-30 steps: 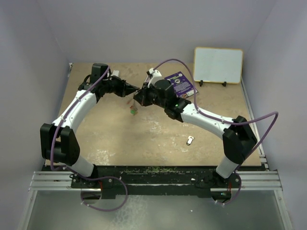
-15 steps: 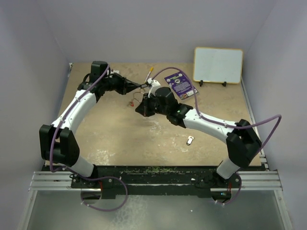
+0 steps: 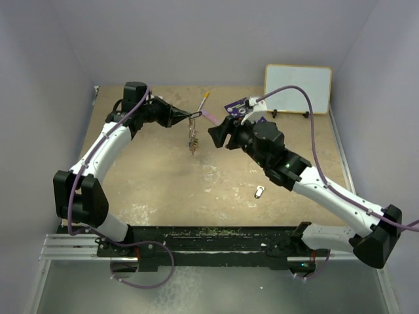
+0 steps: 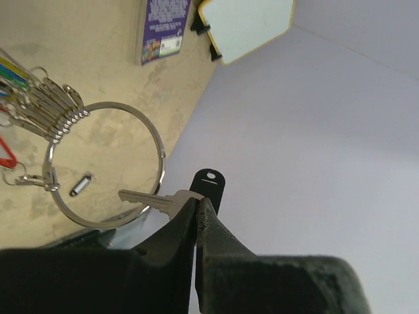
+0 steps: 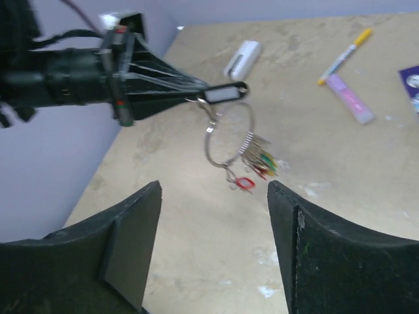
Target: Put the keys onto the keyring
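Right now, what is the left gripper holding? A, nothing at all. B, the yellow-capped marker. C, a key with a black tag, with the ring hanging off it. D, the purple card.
C: in the left wrist view the left gripper is shut on a key with a black tag, and the ring with the other keys hangs from that key.

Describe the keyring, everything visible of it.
The keyring is a thin, silvery wire loop, hanging clear of the table. A bunch of keys with coloured tags is threaded on one side. It hangs from a black-tagged key pinched in the shut left gripper. The open right gripper does not touch it.
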You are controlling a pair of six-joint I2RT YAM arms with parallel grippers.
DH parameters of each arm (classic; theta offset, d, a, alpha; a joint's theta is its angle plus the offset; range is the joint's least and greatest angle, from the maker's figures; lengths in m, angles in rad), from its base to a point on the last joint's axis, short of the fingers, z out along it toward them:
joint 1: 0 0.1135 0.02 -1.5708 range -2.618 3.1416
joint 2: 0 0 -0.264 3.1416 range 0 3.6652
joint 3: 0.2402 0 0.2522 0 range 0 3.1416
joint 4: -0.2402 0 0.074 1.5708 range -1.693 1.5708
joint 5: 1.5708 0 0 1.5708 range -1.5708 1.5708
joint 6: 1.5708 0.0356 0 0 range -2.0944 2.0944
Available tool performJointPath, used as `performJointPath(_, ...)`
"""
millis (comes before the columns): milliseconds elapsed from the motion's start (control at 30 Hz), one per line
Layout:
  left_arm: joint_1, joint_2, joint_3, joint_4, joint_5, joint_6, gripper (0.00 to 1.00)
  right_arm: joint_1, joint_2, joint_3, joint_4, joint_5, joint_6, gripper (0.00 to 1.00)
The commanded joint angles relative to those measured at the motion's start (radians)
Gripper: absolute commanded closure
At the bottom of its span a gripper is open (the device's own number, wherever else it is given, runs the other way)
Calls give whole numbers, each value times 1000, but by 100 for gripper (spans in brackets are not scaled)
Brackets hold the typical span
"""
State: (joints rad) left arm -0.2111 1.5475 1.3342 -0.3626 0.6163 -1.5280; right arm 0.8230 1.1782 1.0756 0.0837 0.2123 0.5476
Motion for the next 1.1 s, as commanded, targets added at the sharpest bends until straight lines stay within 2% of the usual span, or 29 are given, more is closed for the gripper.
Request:
performJointPath(0,-2,-15,68,21,-155,167,96,-44,38,2,-135,117,35,29)
performJointPath(100,-1,-1,69,5,-287,334,96,-57,117,77,-315,120,67,31)
performJointPath(200,-3,33,54,36,-350,472,96,-70,209,157,-498,123,106,32)
performJointPath(433,-14,152,79,62,-329,716,96,-142,309,250,-1025,125,376,44)
performJointPath(533,-21,230,139,20,-319,812,96,-150,309,200,-1120,46,451,43)
performJointPath(633,-26,305,229,-53,-354,941,95,-150,287,125,-1122,-51,524,42)
performJointPath(767,-29,348,267,-109,-408,1081,75,-150,200,30,-1146,-85,635,37)
performJointPath(800,-30,345,260,-111,-419,1108,66,-150,174,6,-1150,-84,665,36)
performJointPath(867,-33,332,248,-110,-452,1158,42,-152,131,-38,-1160,-75,716,35)
performJointPath(900,-34,326,243,-107,-469,1188,20,-156,119,-55,-1162,-63,735,34)
performJointPath(933,-36,320,240,-107,-487,1215,7,-163,109,-79,-1161,-58,750,33)
performJointPath(967,-35,314,241,-108,-506,1235,3,-176,103,-114,-1152,-55,756,33)
performJointPath(1067,-38,286,229,-90,-530,1273,2,-239,100,-154,-1102,-46,750,34)
